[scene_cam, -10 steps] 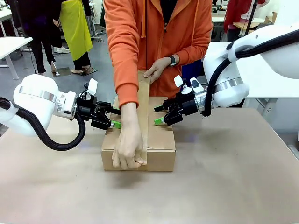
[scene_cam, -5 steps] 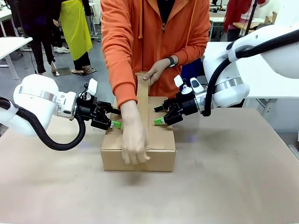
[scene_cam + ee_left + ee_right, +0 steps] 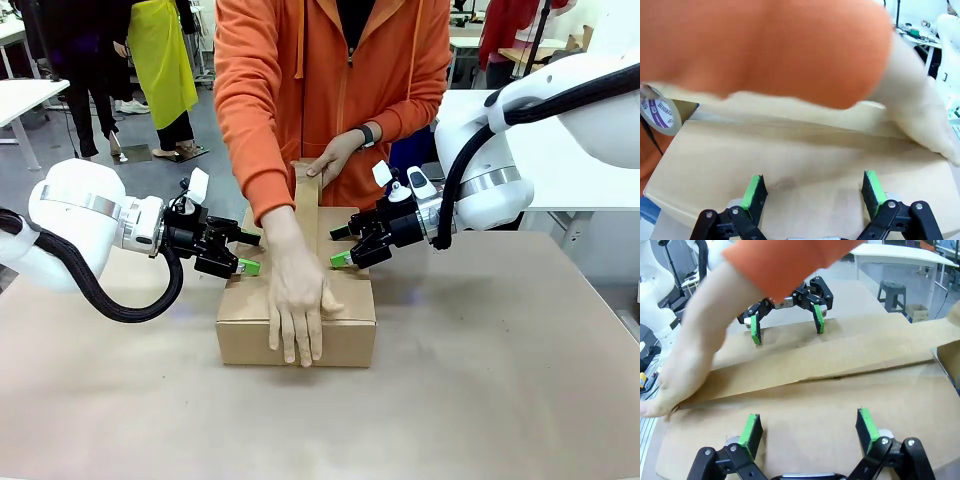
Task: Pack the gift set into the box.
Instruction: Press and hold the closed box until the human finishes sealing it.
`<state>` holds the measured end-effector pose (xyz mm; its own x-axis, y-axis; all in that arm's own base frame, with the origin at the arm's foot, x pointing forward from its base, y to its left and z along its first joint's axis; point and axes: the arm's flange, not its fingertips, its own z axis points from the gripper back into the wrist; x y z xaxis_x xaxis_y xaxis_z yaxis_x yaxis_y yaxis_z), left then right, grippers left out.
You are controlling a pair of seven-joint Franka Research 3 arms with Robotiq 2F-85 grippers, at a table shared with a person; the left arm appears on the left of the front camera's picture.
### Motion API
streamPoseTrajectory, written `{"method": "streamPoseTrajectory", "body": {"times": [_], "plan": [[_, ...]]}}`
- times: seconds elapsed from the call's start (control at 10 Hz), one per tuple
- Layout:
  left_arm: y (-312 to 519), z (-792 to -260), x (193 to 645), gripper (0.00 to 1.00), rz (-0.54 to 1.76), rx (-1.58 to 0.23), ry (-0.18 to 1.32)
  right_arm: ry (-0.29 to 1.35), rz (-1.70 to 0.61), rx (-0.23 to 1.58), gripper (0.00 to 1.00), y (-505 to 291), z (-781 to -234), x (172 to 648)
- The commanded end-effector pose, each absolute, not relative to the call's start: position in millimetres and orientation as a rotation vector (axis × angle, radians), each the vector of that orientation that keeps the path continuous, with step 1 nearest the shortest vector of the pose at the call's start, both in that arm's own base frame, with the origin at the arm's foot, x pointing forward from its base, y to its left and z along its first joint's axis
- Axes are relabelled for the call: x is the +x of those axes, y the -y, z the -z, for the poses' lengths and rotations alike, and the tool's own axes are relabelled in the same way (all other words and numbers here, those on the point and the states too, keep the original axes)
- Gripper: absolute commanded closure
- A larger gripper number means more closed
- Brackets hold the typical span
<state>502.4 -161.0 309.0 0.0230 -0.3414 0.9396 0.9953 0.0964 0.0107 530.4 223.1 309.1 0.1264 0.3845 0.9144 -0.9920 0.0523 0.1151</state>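
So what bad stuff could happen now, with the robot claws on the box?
The person's hand presses tape along the box seam, right between the open left gripper and open right gripper. If either arm shifts, it might bump that hand. If the pads lift off the flaps, they might spring up and wrinkle the tape.

A light brown table top (image 3: 480, 390) spans the foreground. A person in an orange hooded top (image 3: 330, 90) stands at its far side, with a dark watch (image 3: 369, 130) on one wrist. A roll of tape (image 3: 659, 111) with purple print on its white core lies at the left edge of the left wrist view. Behind, a figure in a yellow apron (image 3: 160, 55) stands on the grey floor. A white table (image 3: 25, 95) sits far left. A dark stool (image 3: 891, 292) stands beneath another white table (image 3: 900, 254).
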Motion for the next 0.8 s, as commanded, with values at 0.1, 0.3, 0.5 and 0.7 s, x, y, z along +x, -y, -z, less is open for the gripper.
{"method": "streamPoseTrajectory", "body": {"times": [0.1,0.3,0.5,0.7], "plan": [[160.9,-306.7,501.2,0.0,1.288,-0.878,0.991,0.838,-1.263,0.945,0.0,-222.9,-306.4,529.4],[160.9,-306.7,501.2,0.0,1.288,-0.878,0.991,0.838,-1.263,0.945,0.0,-222.9,-306.4,529.4],[160.9,-306.7,501.2,0.0,1.288,-0.878,0.991,0.838,-1.263,0.945,0.0,-222.9,-306.4,529.4],[160.9,-306.7,501.2,0.0,1.288,-0.878,0.991,0.838,-1.263,0.945,0.0,-222.9,-306.4,529.4]]}}
